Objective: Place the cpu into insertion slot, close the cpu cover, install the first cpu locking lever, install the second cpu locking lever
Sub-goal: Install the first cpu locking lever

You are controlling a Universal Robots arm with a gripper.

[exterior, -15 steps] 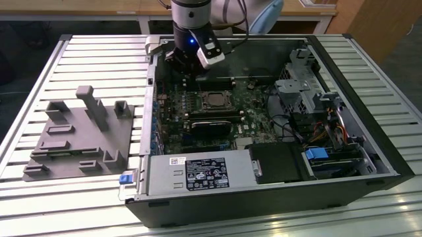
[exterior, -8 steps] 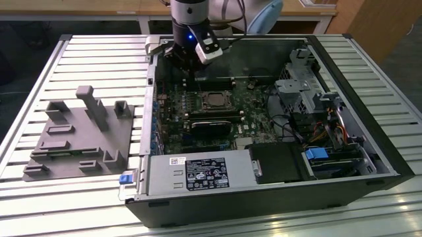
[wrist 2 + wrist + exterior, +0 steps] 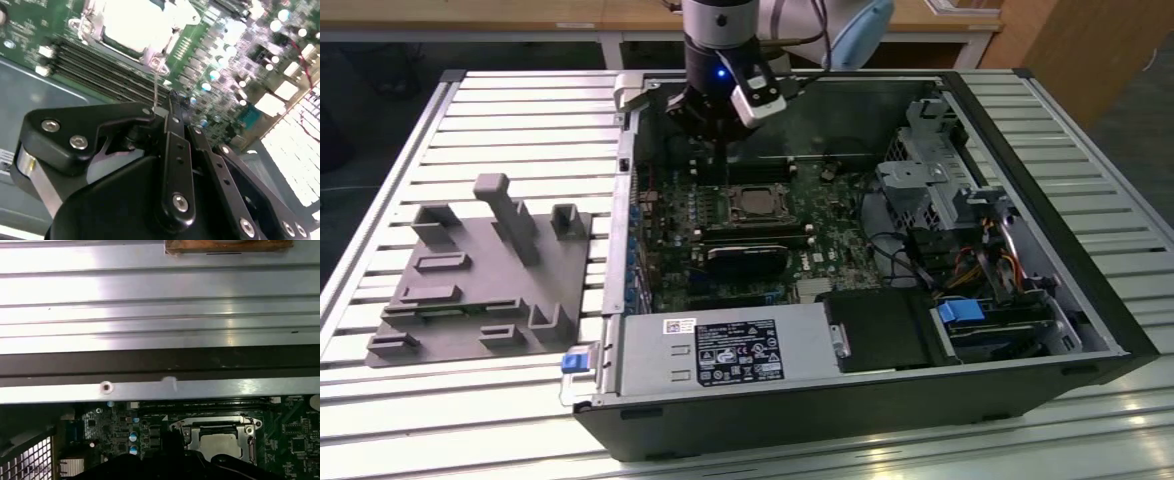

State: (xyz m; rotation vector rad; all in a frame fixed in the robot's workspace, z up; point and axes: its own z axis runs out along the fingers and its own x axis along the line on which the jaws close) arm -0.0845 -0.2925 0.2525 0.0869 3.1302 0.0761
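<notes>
The cpu [image 3: 220, 442] lies in the insertion slot [image 3: 750, 203] on the green board, its pale top showing through the window of the cpu cover [image 3: 186, 431], which lies flat over it. In the second wrist view the cpu [image 3: 132, 25] and the cpu cover [image 3: 95, 22] sit just beyond my gripper [image 3: 170, 100]. The black fingers are shut together. A thin wire locking lever [image 3: 156, 82] stands up from the socket corner and reaches the fingertips. In the exterior view my gripper [image 3: 718, 140] hangs inside the case behind the socket.
The open computer case [image 3: 1067, 300] lies on a slatted metal table [image 3: 507, 120]. A black heatsink [image 3: 744, 255] and memory slots [image 3: 100, 70] flank the socket. A grey fixture block [image 3: 480, 270] stands at the exterior view's left. Drive cages and cables [image 3: 961, 230] fill the case's right.
</notes>
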